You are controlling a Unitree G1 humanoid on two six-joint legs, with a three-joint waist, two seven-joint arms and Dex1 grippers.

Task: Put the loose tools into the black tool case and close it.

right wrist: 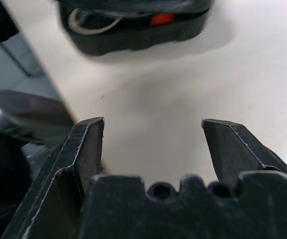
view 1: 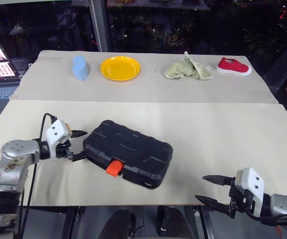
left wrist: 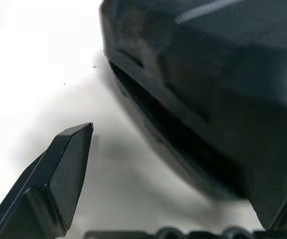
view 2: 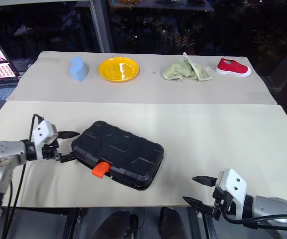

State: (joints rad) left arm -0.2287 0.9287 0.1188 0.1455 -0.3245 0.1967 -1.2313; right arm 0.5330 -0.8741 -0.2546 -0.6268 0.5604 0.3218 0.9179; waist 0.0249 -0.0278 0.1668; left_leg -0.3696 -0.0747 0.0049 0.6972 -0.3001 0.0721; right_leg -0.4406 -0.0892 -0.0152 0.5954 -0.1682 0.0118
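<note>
Right gripper point(view 1: 210, 189): fingers apart, holding nothing, at the table's near edge point(view 1: 133, 204). Right wrist view reveals something orange inside the case. Black tool case point(view 1: 128, 152) lies ajar mid-table. Left gripper point(view 1: 78, 145): spread, beside its end.

Tool case point(view 1: 128, 153) of matt black ribbed moulded plastic with glossy orange plastic latch point(view 1: 114, 168), on smooth matt beige table point(view 1: 208, 134); plate point(view 1: 120, 67) glossy yellow; rag point(view 1: 188, 69) soft crumpled cloth; shoe point(view 1: 234, 66) red fabric.
</note>
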